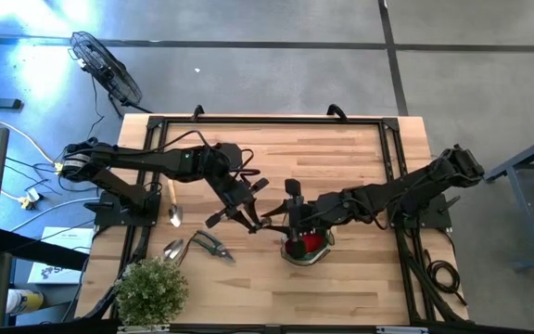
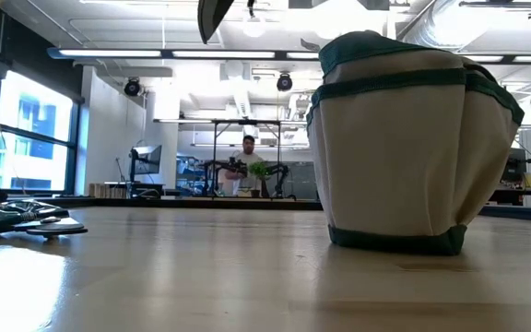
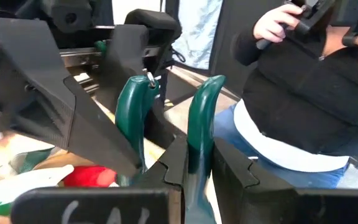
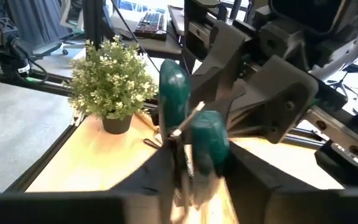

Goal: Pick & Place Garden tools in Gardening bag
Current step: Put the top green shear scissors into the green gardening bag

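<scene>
Green-handled pruners [image 3: 199, 118] are held above the table's middle, between my two grippers. My left gripper [image 1: 251, 218] and my right gripper [image 1: 281, 223] meet there, the left shut on them, the right still closing. The pruners also show in the right wrist view [image 4: 174, 90]. The gardening bag [image 1: 306, 250] stands just on the near side of my right gripper, with a red piece [image 1: 304, 243] inside. In the low view it is a pale fabric bag with green trim [image 2: 404, 138], resting on its base. A trowel [image 1: 174, 209], a silver scoop [image 1: 172, 249] and dark green-handled pruners [image 1: 211, 246] lie on the table at the left. My left gripper pinches one green handle [image 3: 199, 163] of the pruners between its two fingers, low on the handle. Both handles stick out past the fingers, clear of the table. My right gripper has the pruners' spring end [image 4: 188, 167] between its two fingers, coming from the table's right. The handles [image 4: 209, 134] stand out beyond its fingers.
A bushy potted plant [image 1: 151, 289] stands at the near left corner. A black frame [image 1: 267, 121] runs round the table top. A person [image 3: 303, 81] stands beyond the table, holding dark grips. A fan [image 1: 108, 67] stands on the floor at the far left.
</scene>
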`<state>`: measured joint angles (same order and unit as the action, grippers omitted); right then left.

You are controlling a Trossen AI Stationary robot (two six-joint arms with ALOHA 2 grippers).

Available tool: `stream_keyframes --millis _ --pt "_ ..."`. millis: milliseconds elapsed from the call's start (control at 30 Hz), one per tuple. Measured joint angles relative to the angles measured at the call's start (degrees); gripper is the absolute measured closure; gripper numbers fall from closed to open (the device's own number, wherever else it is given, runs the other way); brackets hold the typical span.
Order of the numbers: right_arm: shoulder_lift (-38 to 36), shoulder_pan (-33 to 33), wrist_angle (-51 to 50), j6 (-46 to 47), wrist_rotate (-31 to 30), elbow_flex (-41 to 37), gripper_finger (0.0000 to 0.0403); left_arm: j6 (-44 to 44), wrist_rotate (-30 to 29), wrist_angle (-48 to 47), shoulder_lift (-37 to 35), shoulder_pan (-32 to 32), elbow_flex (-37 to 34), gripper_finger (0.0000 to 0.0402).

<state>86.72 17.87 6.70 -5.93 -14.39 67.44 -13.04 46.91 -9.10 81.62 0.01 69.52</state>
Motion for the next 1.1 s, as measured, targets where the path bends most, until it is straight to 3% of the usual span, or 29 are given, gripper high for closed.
stream_keyframes --millis 100,367,733,1100 --pt "0.0 -0.4 0.2 -0.2 -0.4 0.0 0.0346 0.2 -0.5 0.1 0.0 0.0 0.0 0.0364" --pt "0.0 -0.8 -0.1 0.1 -0.3 0.0 0.0346 0.1 -1.3 -0.1 0.0 0.0 0.0 0.0363" --pt "0.0 -0.7 -0.5 0.3 -0.2 0.0 0.0347 0.0 -0.8 -0.4 0.0 -0.1 0.0 0.0219" --pt "0.0 1.3 -5.0 4.3 -0.2 0.0 0.0347 -0.2 -7.3 -3.4 0.0 -0.2 0.0 0.0198"
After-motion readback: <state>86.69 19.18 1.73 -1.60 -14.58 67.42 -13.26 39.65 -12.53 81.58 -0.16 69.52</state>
